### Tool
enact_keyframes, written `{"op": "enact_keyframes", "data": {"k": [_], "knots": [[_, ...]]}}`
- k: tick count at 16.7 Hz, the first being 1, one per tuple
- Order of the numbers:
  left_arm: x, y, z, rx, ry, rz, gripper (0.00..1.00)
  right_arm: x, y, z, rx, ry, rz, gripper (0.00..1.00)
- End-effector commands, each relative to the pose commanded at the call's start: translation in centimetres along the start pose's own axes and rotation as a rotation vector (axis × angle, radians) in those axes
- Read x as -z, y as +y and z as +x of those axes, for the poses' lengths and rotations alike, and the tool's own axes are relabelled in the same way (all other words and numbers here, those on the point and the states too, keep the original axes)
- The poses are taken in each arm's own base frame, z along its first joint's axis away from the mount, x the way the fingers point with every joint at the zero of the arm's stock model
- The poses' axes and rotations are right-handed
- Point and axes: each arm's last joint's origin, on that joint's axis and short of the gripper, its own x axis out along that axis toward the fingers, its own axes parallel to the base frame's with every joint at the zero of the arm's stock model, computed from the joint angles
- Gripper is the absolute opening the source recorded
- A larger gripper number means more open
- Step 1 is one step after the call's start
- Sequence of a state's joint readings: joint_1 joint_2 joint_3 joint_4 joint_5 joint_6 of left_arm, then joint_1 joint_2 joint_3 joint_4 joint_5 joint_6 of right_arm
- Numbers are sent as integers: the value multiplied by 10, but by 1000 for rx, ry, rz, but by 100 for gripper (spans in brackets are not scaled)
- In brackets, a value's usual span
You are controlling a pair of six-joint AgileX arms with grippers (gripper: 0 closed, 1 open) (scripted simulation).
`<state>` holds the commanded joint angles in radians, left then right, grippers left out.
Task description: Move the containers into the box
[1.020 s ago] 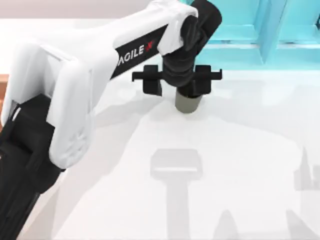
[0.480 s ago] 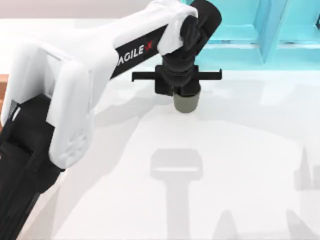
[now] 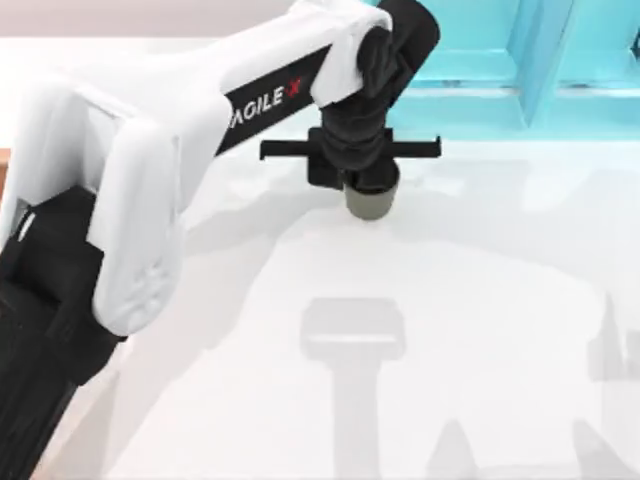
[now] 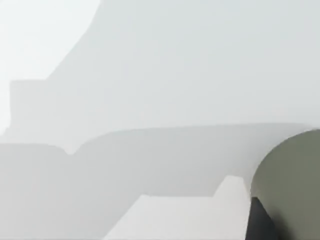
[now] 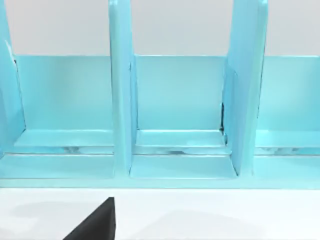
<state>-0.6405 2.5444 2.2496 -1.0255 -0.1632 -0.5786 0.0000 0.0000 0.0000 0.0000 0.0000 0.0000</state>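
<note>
Toward the far middle of the white table [image 3: 470, 330], just in front of the cyan shelf unit [image 3: 520, 60], the left gripper [image 3: 360, 180] points straight down over the olive-green cup [image 3: 368, 203]. From above, its black fingers sit pressed in against the cup's upper part, pinching it, while the long black crossbar of the gripper stretches out to the left and right above them. The cup's lower body pokes out below the fingers, and whether its base touches the table cannot be told. The left arm [image 3: 150, 170], white with a black label reading AGILEX, reaches in from the near left across the table to that spot. At the left edge of the table a thin strip of the orange-brown box [image 3: 5, 180] peeks out from behind the arm, well apart from the cup. In the left wrist view the cup's olive wall [image 4: 292, 185] curves close by, with a dark finger [image 4: 257, 222] against it and pale table behind. The right wrist view looks at the shelf unit's upright dividers [image 5: 120, 100] and open bays beyond the table edge, with a black corner of that arm's gripper [image 5: 97, 222] low in the picture; whether its fingers are spread or together cannot be told.
</note>
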Motion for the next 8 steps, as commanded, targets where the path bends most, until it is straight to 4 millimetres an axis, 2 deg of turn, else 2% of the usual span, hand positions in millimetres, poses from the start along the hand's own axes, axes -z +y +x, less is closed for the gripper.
{"op": "enact_keyframes", "data": {"k": [2, 8], "knots": [[-7, 15, -14, -1, 0, 0, 0, 0, 0, 0, 0, 0, 0, 100], [-25, 81, -77, -1, 3, 0, 0, 0, 0, 0, 0, 0, 0, 100]]}}
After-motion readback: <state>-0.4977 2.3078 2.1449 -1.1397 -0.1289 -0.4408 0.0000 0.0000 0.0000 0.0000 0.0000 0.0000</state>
